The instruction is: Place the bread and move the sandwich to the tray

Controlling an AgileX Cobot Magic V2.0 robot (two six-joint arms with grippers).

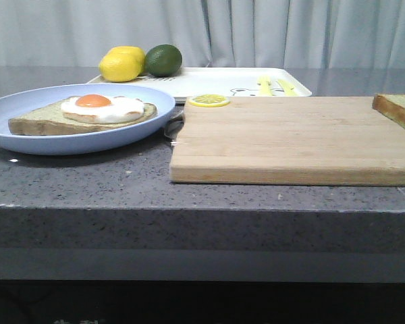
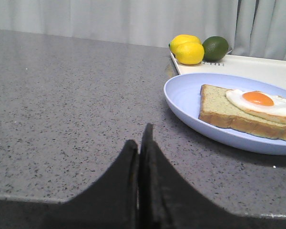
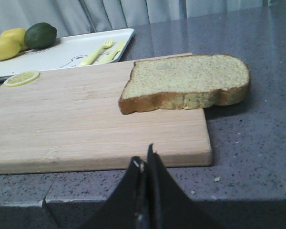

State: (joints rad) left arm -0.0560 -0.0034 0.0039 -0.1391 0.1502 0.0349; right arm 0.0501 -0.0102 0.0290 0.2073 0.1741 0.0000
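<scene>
The sandwich (image 1: 88, 115) is a bread slice topped with a fried egg, lying on a round light-blue plate (image 1: 27, 138) at the left; the same sandwich (image 2: 243, 112) shows in the left wrist view. The plain bread (image 3: 188, 83) lies over the right end of the wooden cutting board (image 3: 86, 119), partly overhanging it; only its corner (image 1: 398, 111) shows in the front view. The white tray (image 1: 216, 81) stands behind the board. My left gripper (image 2: 140, 136) is shut and empty, near the counter's front edge, left of the plate. My right gripper (image 3: 145, 160) is shut and empty, in front of the board.
Two lemons (image 1: 121, 64) and an avocado (image 1: 163, 59) sit at the tray's left end. A yellow fork and knife (image 3: 102, 51) lie on the tray. A lemon slice (image 1: 209, 100) rests on the board's far left corner. A curtain hangs behind the grey counter (image 1: 88, 182).
</scene>
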